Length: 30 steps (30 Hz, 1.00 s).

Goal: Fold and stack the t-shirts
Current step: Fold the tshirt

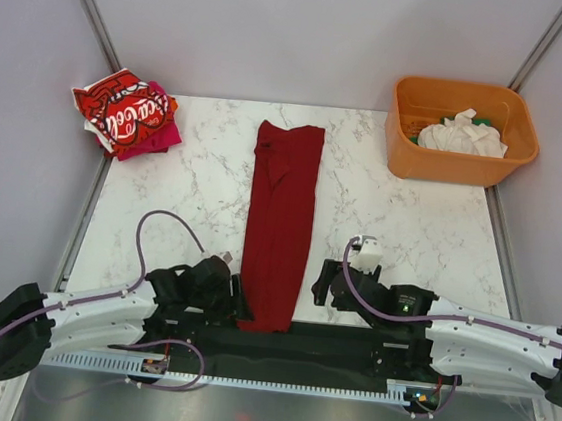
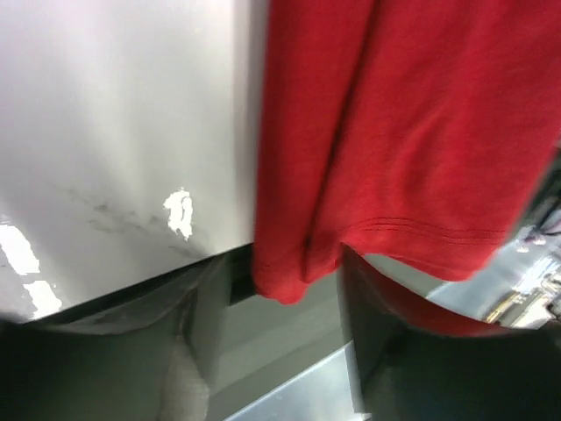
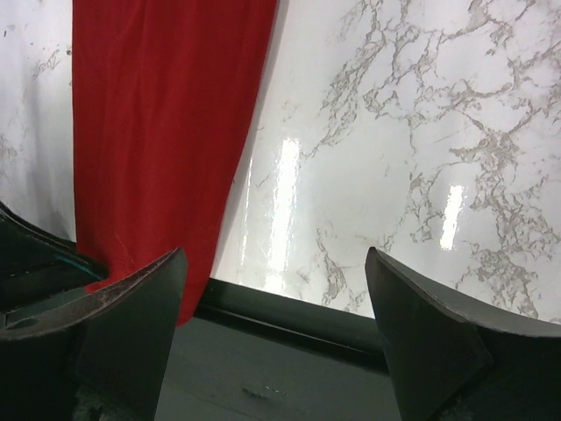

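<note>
Folding in hand: you are working the dark red tee (image 1: 281,221), which is lying as a long narrow strip down the middle of the desk (image 1: 409,234), its near hem hanging over the near edge.
Left gripper (image 2: 285,351): its jaws are standing apart on either side of the strip's near left hem corner, not pinching it as far as the wrist view is showing.
Right gripper (image 3: 273,263): it is hovering wide open at the desk's near edge, just right of the strip, holding nothing.
Stack: the bright red lettered tee (image 1: 121,108) is sitting on the magenta tee (image 1: 158,139) at the far left corner.
Waiting: the white tee (image 1: 460,136) is lying crumpled in the orange tub (image 1: 446,168).
Remaining: you are likely facing the crosswise folds on this strip, stacking it, then the white one.
</note>
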{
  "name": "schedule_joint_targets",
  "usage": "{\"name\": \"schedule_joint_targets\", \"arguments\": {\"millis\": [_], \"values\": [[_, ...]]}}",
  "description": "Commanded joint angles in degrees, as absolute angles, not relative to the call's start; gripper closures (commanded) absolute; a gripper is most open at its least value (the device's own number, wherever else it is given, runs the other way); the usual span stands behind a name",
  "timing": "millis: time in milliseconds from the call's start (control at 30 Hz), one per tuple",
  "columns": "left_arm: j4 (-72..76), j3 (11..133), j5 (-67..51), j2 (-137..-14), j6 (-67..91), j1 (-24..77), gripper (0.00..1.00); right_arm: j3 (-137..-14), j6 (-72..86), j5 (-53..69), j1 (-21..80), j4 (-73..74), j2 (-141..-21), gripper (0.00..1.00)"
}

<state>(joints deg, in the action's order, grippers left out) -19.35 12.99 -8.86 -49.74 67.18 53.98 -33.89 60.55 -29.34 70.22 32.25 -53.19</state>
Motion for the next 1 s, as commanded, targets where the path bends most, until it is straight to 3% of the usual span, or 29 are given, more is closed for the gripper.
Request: {"name": "schedule_joint_targets", "arguments": {"millis": [0, 100, 167, 200, 233, 467, 567, 767, 967], "values": [[-19.87, 12.39, -5.72, -52.20, 70.57, 55.89, 0.45, -35.77, 59.85, -29.79, 69.79, 33.22, -52.03, 0.09], [-19.69, 12.92, -3.52, -52.74, 70.75, 56.60, 0.60, -35.77, 59.77, -29.62, 69.78, 33.22, -52.56, 0.09], [-19.77, 13.27, -2.38, -51.51, 70.58, 56.60, 0.75, -35.16, 59.85, -29.18, 69.70, 32.35, -53.00, 0.09], [-19.78, 13.79, -1.50, -50.81, 70.32, 56.60, 0.96, -34.81, 59.85, -27.61, 69.70, 31.73, -53.69, 0.10], [-20.21, 14.15, -1.32, -50.02, 69.44, 56.60, 0.98, -33.67, 60.03, -26.55, 69.70, 30.68, -53.96, 0.10], [-38.38, 21.44, 5.27, -43.07, 68.20, 56.60, 0.98, -22.60, 62.13, -7.22, 70.13, 0.69, -59.05, 0.14], [-42.52, 20.57, 8.86, -41.84, 71.09, 56.60, 0.98, -21.71, 63.10, -3.26, 72.06, -8.58, -68.42, 0.14], [-47.64, 19.25, 12.48, -37.89, 76.90, 56.60, 0.98, -25.14, 63.81, -1.93, 76.72, -14.49, -79.09, 0.14], [-51.24, 24.69, 19.33, -43.84, 74.71, 56.51, 0.98, -23.82, 66.36, -4.66, 78.13, -13.97, -78.14, 0.14]]}}
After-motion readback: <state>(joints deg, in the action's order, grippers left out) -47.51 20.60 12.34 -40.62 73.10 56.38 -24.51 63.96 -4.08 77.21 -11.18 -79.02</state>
